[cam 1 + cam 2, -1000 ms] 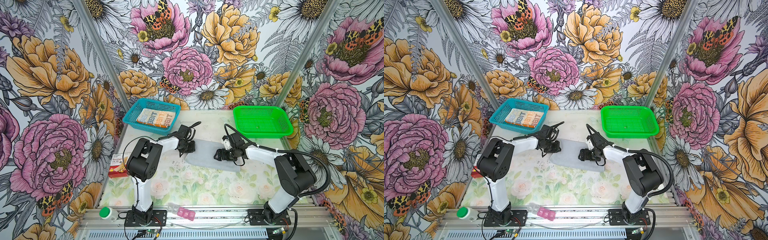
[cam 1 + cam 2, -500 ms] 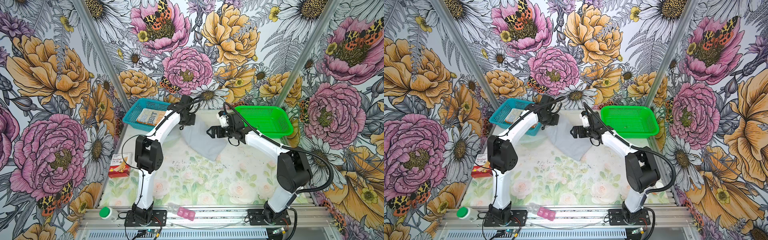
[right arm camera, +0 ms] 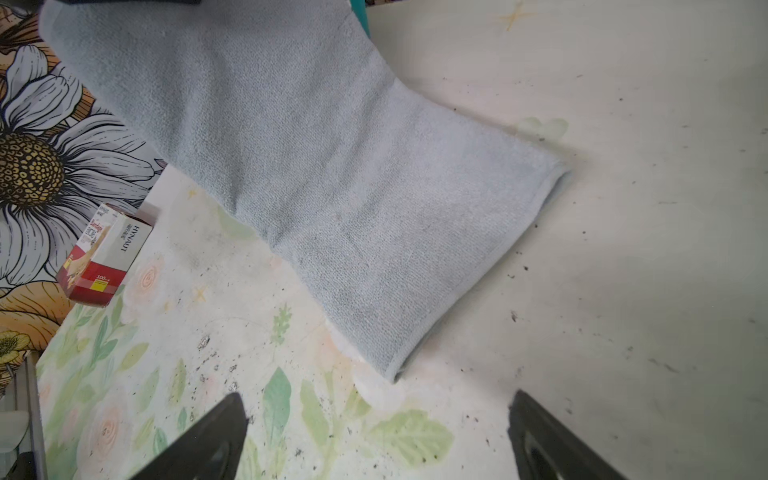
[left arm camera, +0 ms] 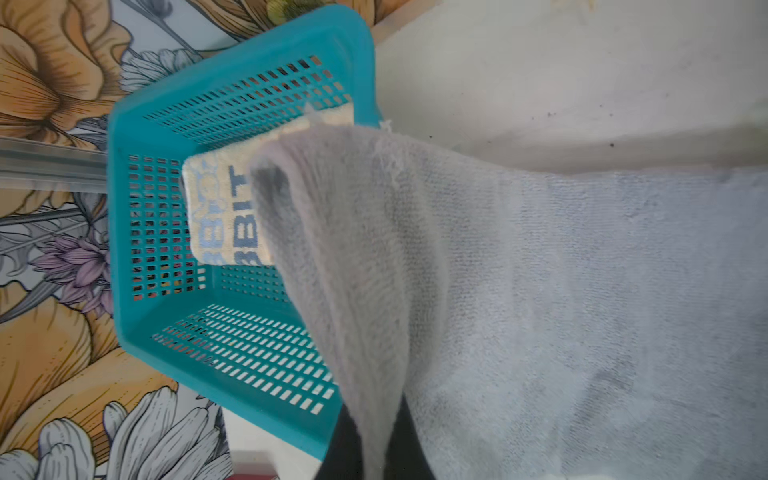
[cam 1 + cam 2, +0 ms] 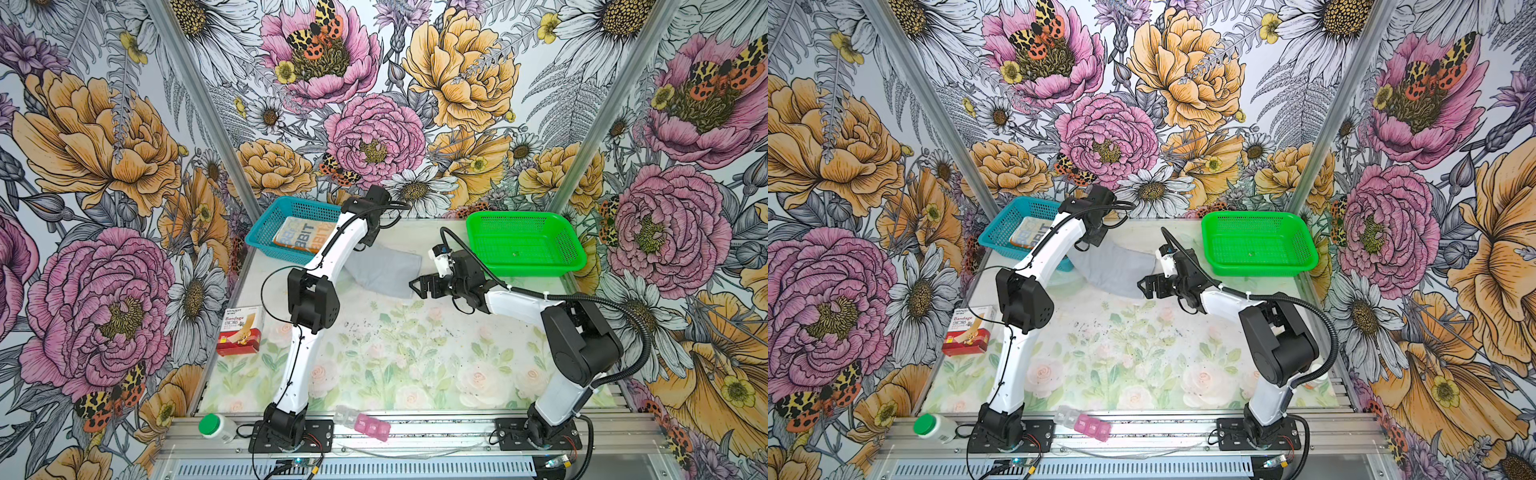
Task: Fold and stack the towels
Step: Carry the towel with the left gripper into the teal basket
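Hanging from the clenched left tool (image 4: 374, 453) just beside the teal basket (image 5: 262, 237), the grey towel (image 5: 386, 270) trails onto the worktop (image 5: 395, 357); the "RABBIT" towel (image 5: 300, 237) lies inside that basket. Released, the right tool (image 5: 417, 286) stands off the grey towel's end farthest from the basket. A bandage box (image 5: 240, 330) sits frontward of the basket. Floral walls (image 5: 104, 166) surround the speckled, flower-printed worktop.

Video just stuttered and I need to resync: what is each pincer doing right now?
Left pincer: shut, gripping one end of the grey towel, held up beside the teal basket.
Right pincer: open, empty, just off the towel's other end.
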